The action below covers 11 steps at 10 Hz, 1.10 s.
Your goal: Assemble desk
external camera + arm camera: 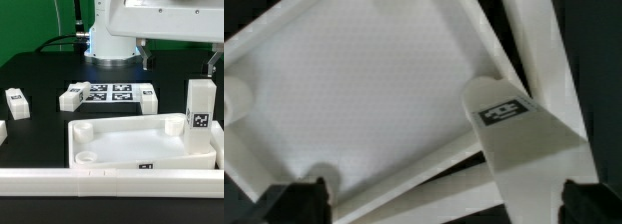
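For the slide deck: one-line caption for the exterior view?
Desk tabletop on black table, one leg upright at its corner, loose legs flanking the marker board.

One white tabletop (130, 142). Four white legs in all: one leg (200, 108) standing upright, and three lying flat: a second leg (17, 100), a third leg (72, 96), a fourth leg (148, 97). One marker board (110, 93).

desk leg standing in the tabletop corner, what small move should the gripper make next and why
Probably shift sideways to centre on the leg, then lower to grip it. The gripper is open and empty, the leg stands upright in the tabletop corner, and the wrist view shows it nearer one finger than the other.
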### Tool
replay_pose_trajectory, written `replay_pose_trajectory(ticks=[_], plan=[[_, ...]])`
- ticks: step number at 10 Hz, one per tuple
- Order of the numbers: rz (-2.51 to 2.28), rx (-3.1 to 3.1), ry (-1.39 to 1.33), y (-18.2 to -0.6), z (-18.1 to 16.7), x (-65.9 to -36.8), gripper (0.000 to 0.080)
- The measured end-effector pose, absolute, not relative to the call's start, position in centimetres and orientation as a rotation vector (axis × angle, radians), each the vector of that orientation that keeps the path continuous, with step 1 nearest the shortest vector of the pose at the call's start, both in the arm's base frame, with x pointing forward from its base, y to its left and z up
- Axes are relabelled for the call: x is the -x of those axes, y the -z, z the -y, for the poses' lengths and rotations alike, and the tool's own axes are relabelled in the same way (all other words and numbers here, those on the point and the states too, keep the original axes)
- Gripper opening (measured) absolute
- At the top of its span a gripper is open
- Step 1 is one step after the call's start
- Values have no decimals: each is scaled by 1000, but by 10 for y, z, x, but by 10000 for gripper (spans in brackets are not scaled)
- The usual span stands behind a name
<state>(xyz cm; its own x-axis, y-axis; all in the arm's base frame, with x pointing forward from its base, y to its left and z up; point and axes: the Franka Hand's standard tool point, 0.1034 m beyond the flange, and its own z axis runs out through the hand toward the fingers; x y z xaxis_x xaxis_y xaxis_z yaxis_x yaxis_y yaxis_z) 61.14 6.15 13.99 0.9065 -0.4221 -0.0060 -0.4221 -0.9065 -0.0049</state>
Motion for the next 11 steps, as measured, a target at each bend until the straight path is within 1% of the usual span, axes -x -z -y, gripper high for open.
replay_pose_trajectory(ticks=[1,3,4,5,6,7,8,10,11], plan=[[-635,3070,-11,-141,-62,-606,649],[-465,3092,26,-139,-54,-578,649],[-415,3101,26,-134,-49,-561,649],[-391,3106,35,-126,-43,-552,649],[-401,3107,46,-116,-38,-546,649],[-406,3107,49,-111,-39,-545,649],[-401,3107,51,-113,-40,-547,649],[-383,3105,64,-111,-38,-546,649],[-374,3088,101,-100,-31,-538,649]])
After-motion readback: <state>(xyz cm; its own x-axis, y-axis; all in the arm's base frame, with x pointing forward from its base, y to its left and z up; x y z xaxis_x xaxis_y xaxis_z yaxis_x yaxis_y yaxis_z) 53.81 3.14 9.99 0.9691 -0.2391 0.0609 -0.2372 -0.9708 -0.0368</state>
